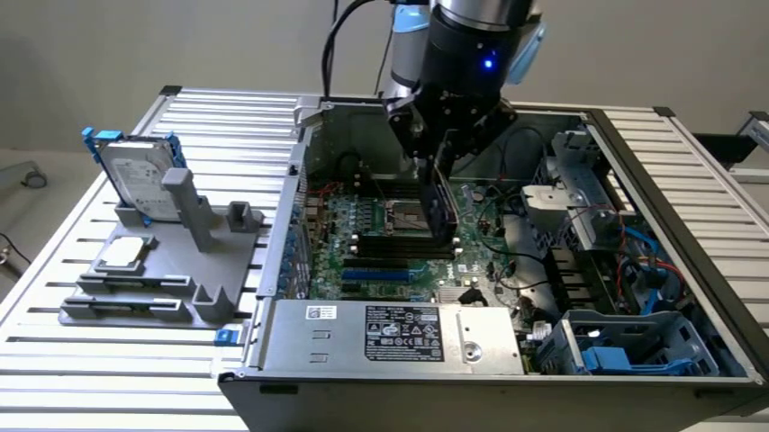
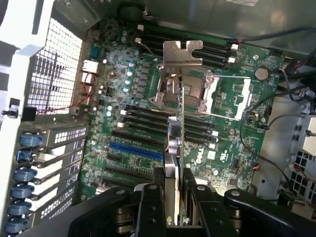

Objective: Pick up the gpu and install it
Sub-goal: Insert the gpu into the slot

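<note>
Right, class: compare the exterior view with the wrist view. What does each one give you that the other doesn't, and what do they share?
Exterior view: the silver hard drive with blue rails, standing in a grey holder on the slatted table beside the computer case, plus the labelled power supply.
Wrist view: the row of blue slot latches along the case's rear wall, and the silver end bracket of the gpu.
Shared: the gripper closed on the gpu, held on edge above the motherboard.

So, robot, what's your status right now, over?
End effector shut on the gpu. Card hangs edge-on over the motherboard, not yet seated. Nothing visible blocking below.
</note>
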You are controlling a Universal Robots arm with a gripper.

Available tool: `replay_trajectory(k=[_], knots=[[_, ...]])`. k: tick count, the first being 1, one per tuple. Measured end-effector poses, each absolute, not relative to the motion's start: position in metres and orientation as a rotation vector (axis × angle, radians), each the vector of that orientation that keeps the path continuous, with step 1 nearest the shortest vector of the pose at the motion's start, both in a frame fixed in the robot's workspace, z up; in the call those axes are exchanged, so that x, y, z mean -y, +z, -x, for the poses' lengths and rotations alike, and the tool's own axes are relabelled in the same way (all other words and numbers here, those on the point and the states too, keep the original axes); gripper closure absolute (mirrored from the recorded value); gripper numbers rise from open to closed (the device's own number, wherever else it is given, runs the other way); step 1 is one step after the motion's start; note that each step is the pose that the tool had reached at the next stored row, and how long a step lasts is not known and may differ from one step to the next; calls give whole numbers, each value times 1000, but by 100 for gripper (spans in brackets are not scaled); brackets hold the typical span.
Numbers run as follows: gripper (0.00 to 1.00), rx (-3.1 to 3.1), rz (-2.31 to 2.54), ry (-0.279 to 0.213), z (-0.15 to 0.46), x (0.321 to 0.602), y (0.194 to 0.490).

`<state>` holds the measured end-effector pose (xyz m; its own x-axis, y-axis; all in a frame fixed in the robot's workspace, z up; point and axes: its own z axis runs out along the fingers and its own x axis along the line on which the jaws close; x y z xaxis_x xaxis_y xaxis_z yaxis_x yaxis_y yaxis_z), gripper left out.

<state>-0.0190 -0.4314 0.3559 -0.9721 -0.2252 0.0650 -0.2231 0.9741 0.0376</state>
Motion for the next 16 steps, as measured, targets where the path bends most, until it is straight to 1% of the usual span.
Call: replay_trajectory(k=[16], knots=[[74,2967,-785,-30,19,431,353]])
